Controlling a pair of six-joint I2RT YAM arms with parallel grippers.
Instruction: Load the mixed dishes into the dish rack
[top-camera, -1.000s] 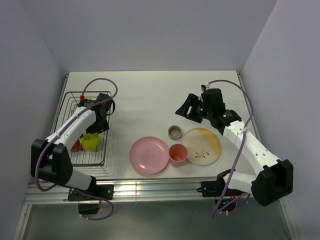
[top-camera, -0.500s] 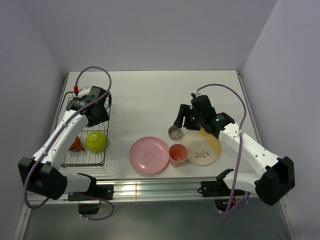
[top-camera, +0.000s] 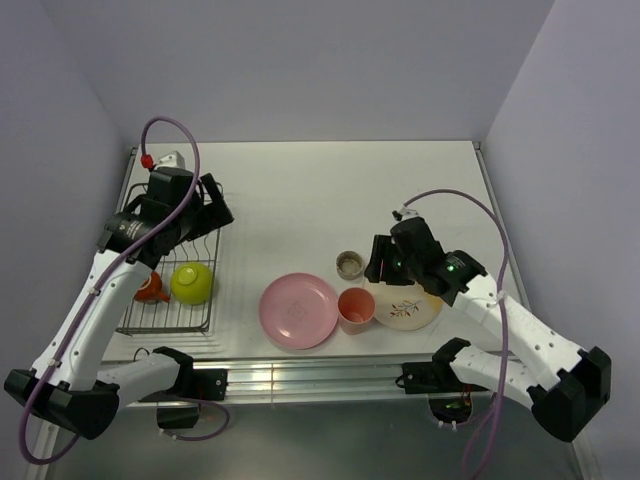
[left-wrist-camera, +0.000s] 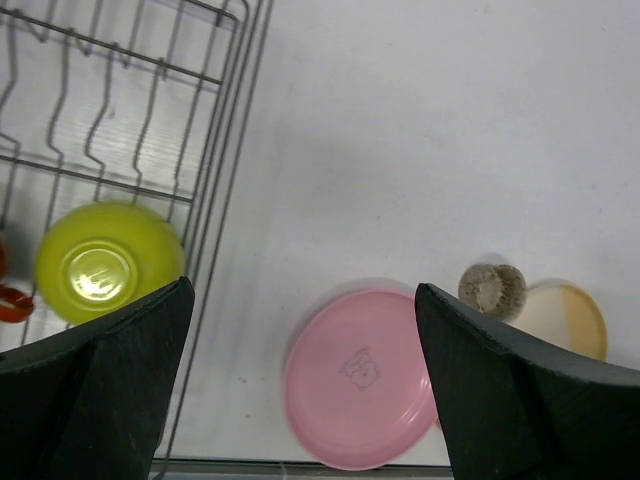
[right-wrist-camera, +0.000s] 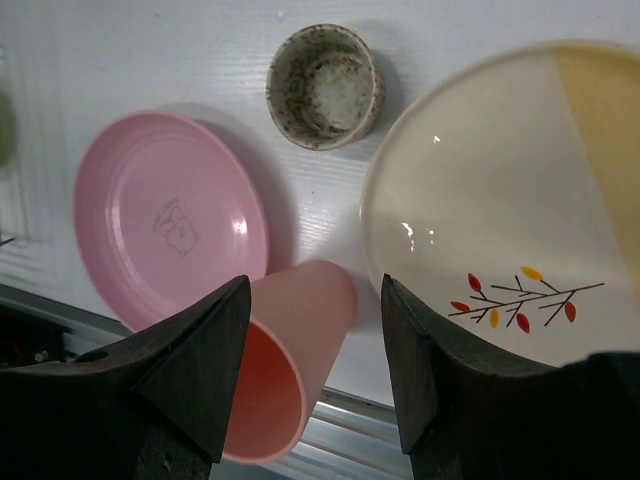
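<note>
Dishes are split: the lime-green bowl (left-wrist-camera: 105, 262) is seen upside down inside the dish rack (top-camera: 168, 312), below and to one side of the left gripper (left-wrist-camera: 302, 290), with the dark red-orange mug (top-camera: 152, 290) just beside it. Left gripper is held high, jaws spread wide, nothing between them. The pink plate (left-wrist-camera: 360, 378) is seen on the table (top-camera: 300, 190) under the gap between its fingers.

Right gripper (right-wrist-camera: 315, 290) is lowered over the salmon-pink cup (right-wrist-camera: 285, 350), jaws partly apart and not yet around it; a gap is seen on one side, so no grip is shown. The small grey-tan speckled cup (right-wrist-camera: 322, 87) lies just beyond its fingertips. The cream-and-orange plate (right-wrist-camera: 500, 200), marked with a red and yellow leaf sprig, lies beside one finger; the pink plate, beside the other, is touched by the salmon-pink cup. An embossed mark at the pink plate's centre is too faint to be read.
</note>
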